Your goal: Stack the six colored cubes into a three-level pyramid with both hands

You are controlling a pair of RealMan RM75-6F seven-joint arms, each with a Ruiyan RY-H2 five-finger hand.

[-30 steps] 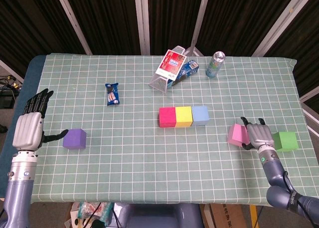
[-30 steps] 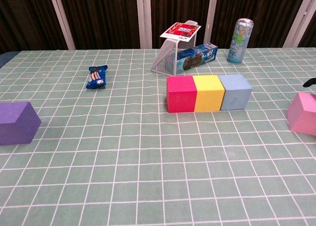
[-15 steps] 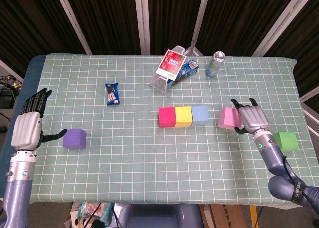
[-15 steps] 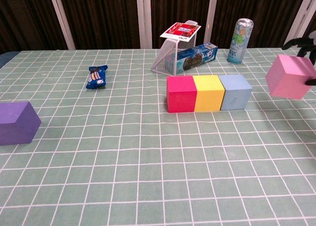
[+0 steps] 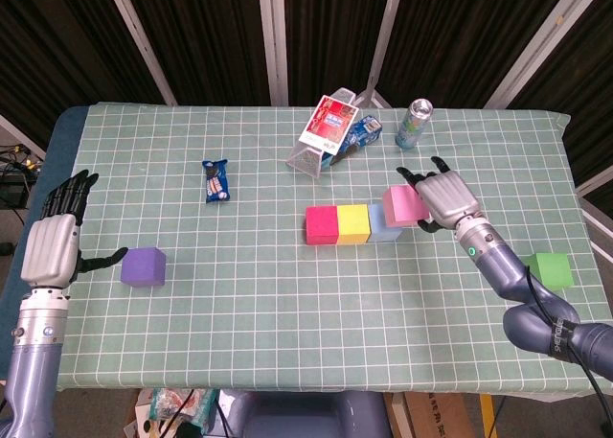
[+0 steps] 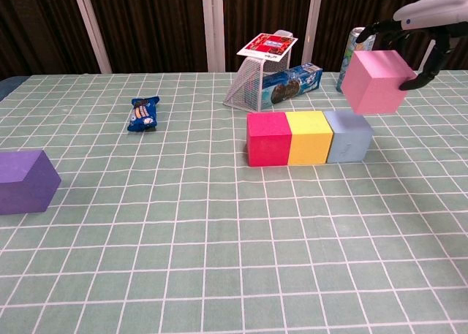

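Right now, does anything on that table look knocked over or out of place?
Yes. The wire mesh basket near the far edge lies tipped on its side, a blue cookie packet poking out and a red-and-white card resting on top. The cubes look orderly.

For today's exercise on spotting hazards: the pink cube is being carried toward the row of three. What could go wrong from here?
1. The right hand holds the pink cube tilted above the blue cube; set down like that, it may land crooked or slide off.
2. Lowering it could nudge the blue cube away from the yellow cube, opening a gap in the base row.
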